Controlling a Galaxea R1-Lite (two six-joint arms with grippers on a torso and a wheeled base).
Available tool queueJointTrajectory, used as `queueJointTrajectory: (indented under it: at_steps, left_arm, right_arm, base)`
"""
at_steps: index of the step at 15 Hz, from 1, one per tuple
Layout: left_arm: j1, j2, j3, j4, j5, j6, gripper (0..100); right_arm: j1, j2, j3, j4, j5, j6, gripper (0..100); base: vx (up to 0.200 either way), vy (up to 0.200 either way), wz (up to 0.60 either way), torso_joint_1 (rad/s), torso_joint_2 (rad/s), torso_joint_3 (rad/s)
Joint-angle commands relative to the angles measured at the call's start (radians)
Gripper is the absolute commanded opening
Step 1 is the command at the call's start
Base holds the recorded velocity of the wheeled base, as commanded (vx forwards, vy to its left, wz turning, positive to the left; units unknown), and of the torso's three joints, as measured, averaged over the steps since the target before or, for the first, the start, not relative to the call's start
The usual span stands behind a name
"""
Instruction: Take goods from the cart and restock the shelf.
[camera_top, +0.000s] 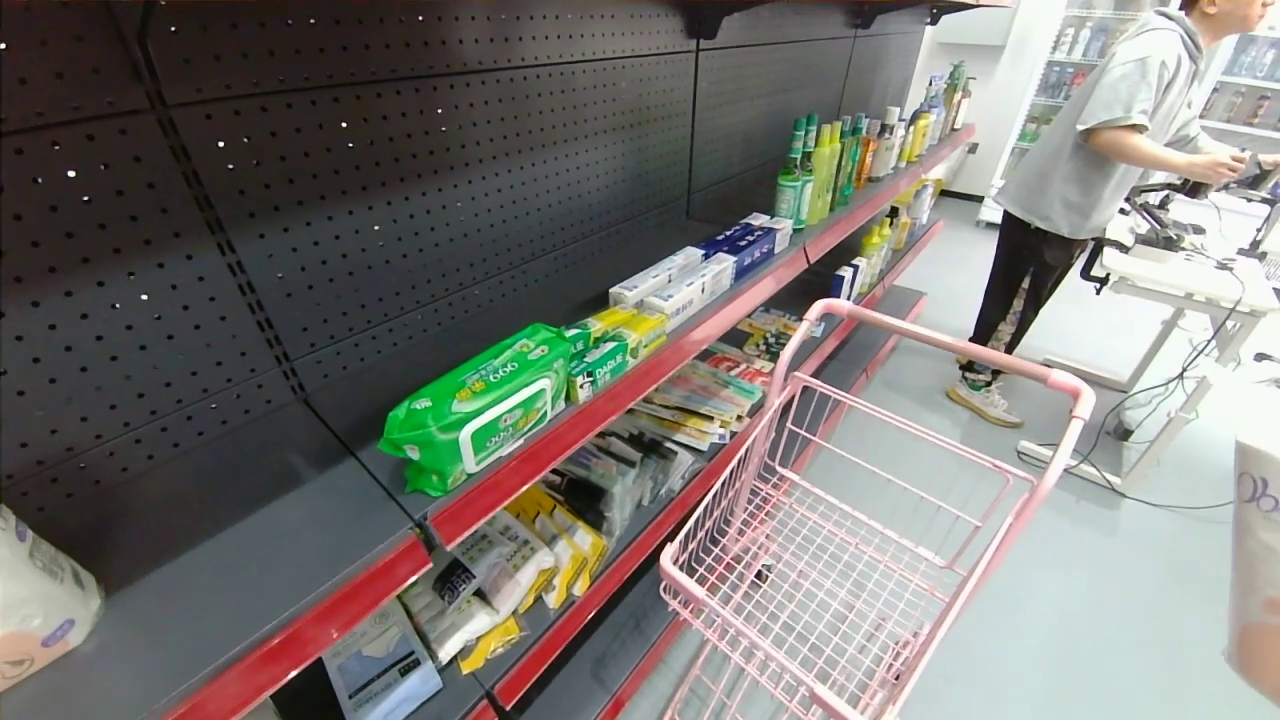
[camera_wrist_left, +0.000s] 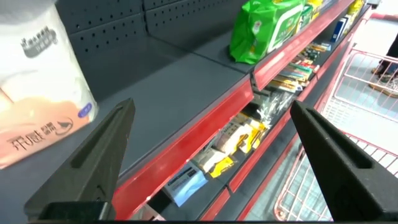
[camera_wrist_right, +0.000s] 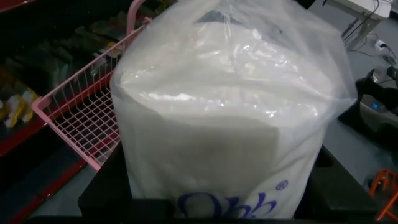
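My right gripper is shut on a white tissue pack wrapped in clear plastic, its dark fingers pressing both sides. That pack hangs at the far right, beside the pink cart. In the right wrist view the cart lies behind the pack. My left gripper stands open over the grey top shelf, with nothing between its fingers. Another tissue pack stands on that shelf beside it, seen at the left end in the head view.
A green wipes pack and toothpaste boxes lie further along the shelf, with bare board between the tissue pack and the wipes. Lower shelves hold small packets. A person stands at a desk beyond the cart.
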Motion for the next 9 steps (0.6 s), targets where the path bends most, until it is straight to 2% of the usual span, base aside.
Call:
queueJointTrajectory:
  at_steps: [1,9]
  left_arm:
    - [0.000,0.001,0.000,0.000,0.000,0.000,100]
    - [0.000,0.001,0.000,0.000,0.000,0.000,100]
  right_arm:
    - [0.000,0.018,0.002,0.002,0.000,0.000,0]
    - [0.000,0.021,0.007,0.005,0.000,-0.011,0]
  base:
    - [0.000,0.000,0.00,0.159,-0.36,-0.178]
    - [0.000,0.000,0.00,0.135,-0.30,-0.160]
